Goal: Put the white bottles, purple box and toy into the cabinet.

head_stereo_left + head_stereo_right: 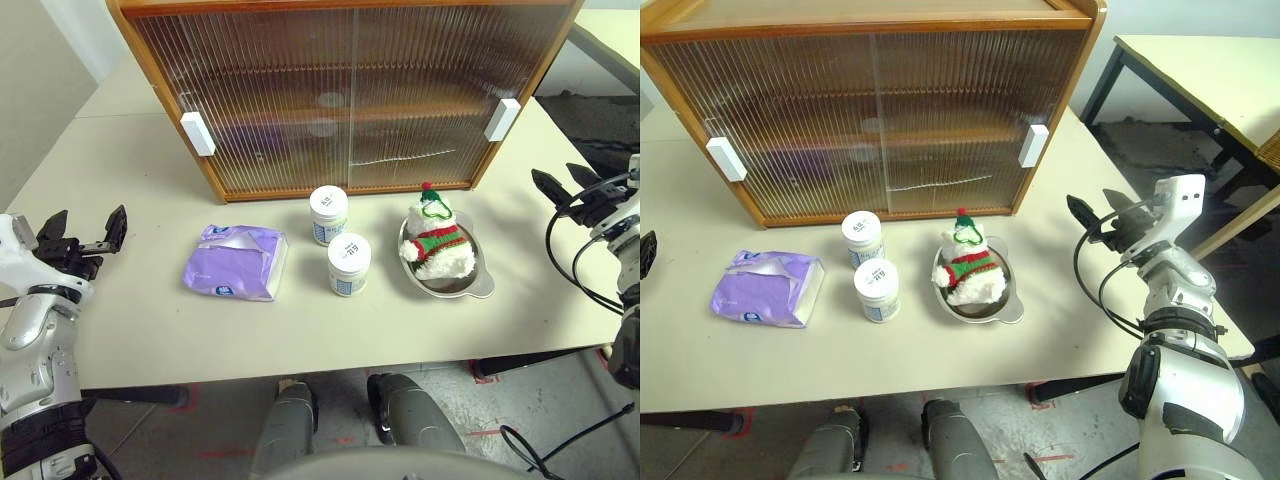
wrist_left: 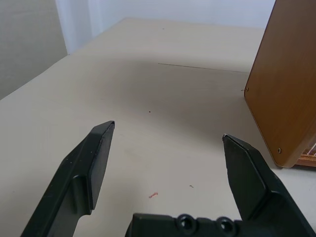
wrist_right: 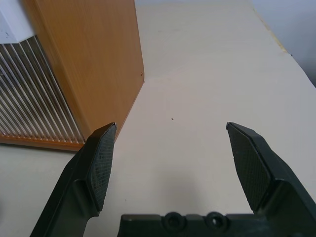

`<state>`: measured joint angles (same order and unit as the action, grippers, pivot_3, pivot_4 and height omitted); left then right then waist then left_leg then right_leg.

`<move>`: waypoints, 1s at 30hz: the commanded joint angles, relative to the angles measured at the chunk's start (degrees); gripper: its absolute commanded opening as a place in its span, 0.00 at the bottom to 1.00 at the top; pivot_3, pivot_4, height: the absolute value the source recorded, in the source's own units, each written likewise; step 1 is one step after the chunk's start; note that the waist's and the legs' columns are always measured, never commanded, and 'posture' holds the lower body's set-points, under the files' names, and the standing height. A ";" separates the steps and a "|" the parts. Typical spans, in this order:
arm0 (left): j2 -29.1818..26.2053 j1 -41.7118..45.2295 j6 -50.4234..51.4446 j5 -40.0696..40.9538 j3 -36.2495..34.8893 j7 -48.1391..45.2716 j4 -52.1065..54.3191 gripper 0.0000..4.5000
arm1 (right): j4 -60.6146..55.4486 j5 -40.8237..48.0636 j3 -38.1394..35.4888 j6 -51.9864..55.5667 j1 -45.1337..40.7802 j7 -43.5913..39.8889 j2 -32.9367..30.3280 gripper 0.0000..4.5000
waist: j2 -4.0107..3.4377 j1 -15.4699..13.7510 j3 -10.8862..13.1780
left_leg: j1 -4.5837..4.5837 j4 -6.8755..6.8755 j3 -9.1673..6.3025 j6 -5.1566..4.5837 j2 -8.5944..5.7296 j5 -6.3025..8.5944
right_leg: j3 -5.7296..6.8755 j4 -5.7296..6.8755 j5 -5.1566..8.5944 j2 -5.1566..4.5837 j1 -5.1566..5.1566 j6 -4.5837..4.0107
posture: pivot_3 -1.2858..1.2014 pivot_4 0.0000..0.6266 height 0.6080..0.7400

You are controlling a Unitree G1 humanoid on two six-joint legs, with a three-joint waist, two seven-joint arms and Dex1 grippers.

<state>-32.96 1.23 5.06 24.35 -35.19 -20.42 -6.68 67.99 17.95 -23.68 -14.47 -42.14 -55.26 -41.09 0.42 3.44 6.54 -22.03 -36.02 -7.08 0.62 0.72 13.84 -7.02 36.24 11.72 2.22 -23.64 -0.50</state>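
Observation:
The cabinet stands at the back of the table with both ribbed sliding doors shut. In front of it stand two white bottles, one behind the other. The purple box lies to their left. The toy sits in a shiny metal bowl to their right. My left gripper hovers open at the table's left edge, well left of the purple box. My right gripper hovers open at the right edge, level with the cabinet's right corner. Both are empty.
White block handles sit at the outer edges of the doors, one on the left and one on the right. A second table stands off to the right. Bare tabletop lies in front of the objects.

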 commanded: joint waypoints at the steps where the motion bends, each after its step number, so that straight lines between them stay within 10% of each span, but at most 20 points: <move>1: -0.89 1.92 0.26 -0.64 1.08 -0.72 -2.53 1.00 | -0.60 0.87 -0.61 0.04 0.45 -0.42 0.72 0.99 | -0.01 0.04 -0.06 | 0.00 -0.01 0.00 0.00 0.00 0.00 | 0.00 0.00 0.00 0.00 0.00 0.00 | 0.46 0.16 1.00; 19: -5.10 1.88 6.21 2.50 0.70 -4.92 4.45 1.00 | -43.92 19.92 3.93 34.84 11.53 -22.87 4.48 0.99 | 0.00 2.66 -0.33 | 0.30 -0.99 0.15 -0.21 -0.09 0.09 | 0.02 0.03 -0.17 0.47 0.67 0.08 | 0.45 0.15 1.00; 30: -5.64 10.18 11.26 1.92 6.89 -5.11 7.10 0.14 | -54.95 16.77 11.85 33.83 15.43 -22.88 5.45 1.00 | -0.02 2.69 -0.41 | 0.15 -1.34 0.00 -0.20 -0.10 0.11 | 0.04 0.05 -0.24 0.52 0.66 -0.03 | 0.45 0.13 1.00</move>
<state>-38.89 10.74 15.33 26.94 -30.08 -25.49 -0.24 13.97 34.72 -11.98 20.23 -26.65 -78.24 -35.79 0.40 6.14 6.13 -21.89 -37.38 -7.07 0.40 0.62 13.96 -6.98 36.29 11.49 2.73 -22.97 -0.52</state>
